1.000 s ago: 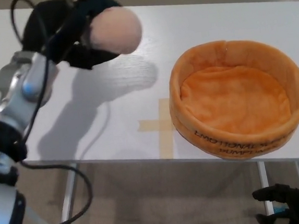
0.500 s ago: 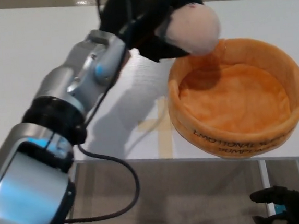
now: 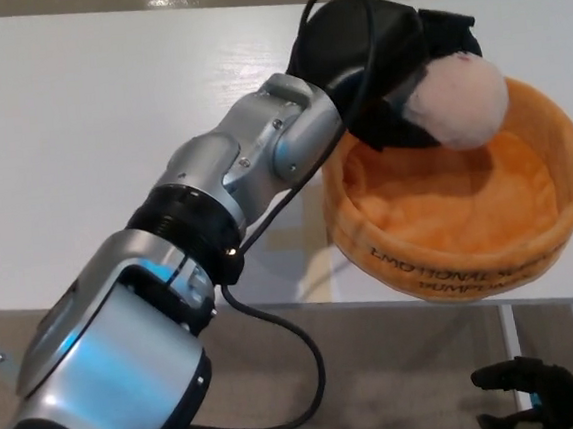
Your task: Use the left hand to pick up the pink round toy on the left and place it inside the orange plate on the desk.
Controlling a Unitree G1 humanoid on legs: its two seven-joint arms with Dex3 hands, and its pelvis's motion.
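Observation:
My left hand [image 3: 379, 61] reaches across the white desk and is shut on the pink round toy [image 3: 457, 104]. The toy hangs over the far part of the orange plate [image 3: 558, 221], a soft round basket with a high rim and dark lettering on its front. The toy is above the plate's inside, and I cannot tell whether it touches the bottom. My right hand [image 3: 539, 408] shows at the bottom right, below the desk's front edge, with its fingers apart and nothing in it.
The white desk [image 3: 91, 161] spreads to the left of my arm. Its front edge runs across the lower part of the view, with grey floor [image 3: 401, 375] below. A black cable [image 3: 291, 375] loops from my left arm.
My left hand has carried the pink toy to the right, from over the plate's far left rim to above its inside. My arm now shades the tape cross on the desk.

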